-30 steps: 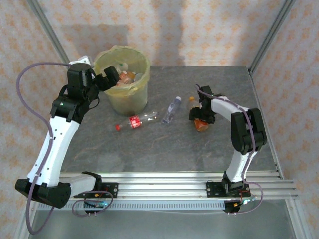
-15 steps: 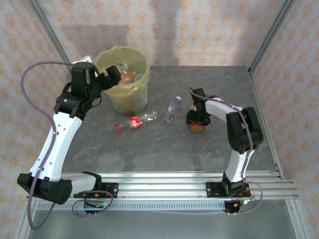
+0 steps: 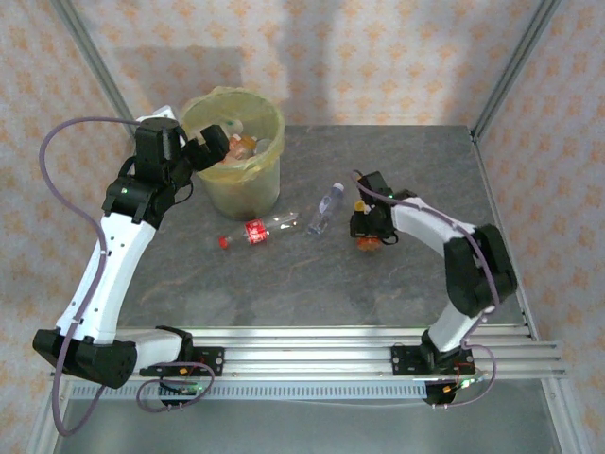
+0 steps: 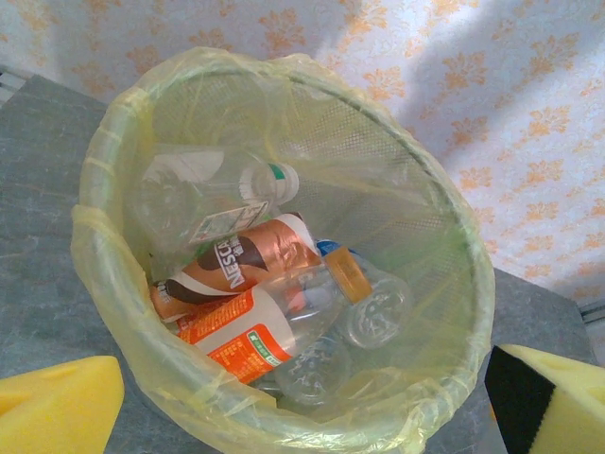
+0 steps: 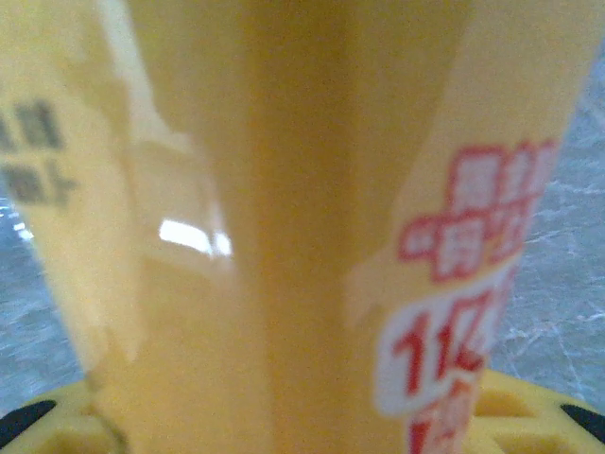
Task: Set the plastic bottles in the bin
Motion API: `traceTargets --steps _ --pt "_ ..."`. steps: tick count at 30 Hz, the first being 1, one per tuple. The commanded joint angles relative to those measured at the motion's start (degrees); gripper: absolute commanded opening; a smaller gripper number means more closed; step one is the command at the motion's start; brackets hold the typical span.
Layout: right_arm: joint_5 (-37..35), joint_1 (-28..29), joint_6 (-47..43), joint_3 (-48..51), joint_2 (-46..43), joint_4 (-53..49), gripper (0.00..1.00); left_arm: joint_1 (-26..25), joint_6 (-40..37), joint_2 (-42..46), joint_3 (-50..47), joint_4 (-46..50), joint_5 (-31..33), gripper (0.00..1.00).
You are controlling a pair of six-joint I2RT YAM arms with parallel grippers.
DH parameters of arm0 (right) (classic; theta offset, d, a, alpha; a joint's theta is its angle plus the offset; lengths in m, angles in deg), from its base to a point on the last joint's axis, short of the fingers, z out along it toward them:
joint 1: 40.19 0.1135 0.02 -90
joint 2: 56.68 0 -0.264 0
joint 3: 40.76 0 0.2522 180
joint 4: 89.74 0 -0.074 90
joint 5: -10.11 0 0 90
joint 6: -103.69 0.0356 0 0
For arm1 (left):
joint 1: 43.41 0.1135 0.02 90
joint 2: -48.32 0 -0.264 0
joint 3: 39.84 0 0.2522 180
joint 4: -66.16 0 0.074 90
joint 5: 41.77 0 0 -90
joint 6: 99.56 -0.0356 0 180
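- Right tool [image 3: 369, 227] is down over the orange-drink bottle [image 5: 284, 227], yellow-labelled with red print, on the counter [image 3: 397, 284]; it is gripped.
- Red-labelled bottle [image 3: 257, 230] and clear bottle [image 3: 324, 208] lie leftward.
- Bin [image 4: 378, 180], far left, holds binned bottles [image 4: 250, 331]; left tool [image 3: 210, 147] hangs wide open above.
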Motion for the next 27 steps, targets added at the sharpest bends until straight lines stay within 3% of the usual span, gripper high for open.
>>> traceTargets --steps 1,8,15,27 --pt "-1.8 2.0 -2.0 1.6 -8.2 4.4 0.4 0.6 1.1 1.3 -0.9 -1.6 -0.6 1.0" --pt "7.5 5.9 -4.1 6.1 -21.8 13.8 0.4 0.6 3.0 3.0 -3.5 -6.5 -7.3 1.0" --pt "16.1 8.0 -3.3 7.8 -29.1 21.7 0.4 -1.0 3.2 2.4 -4.0 -11.9 -17.8 1.0" --pt "20.2 14.9 -5.4 3.5 -27.6 25.7 0.41 -15.9 -8.3 -5.3 6.2 -11.1 -28.0 1.0"
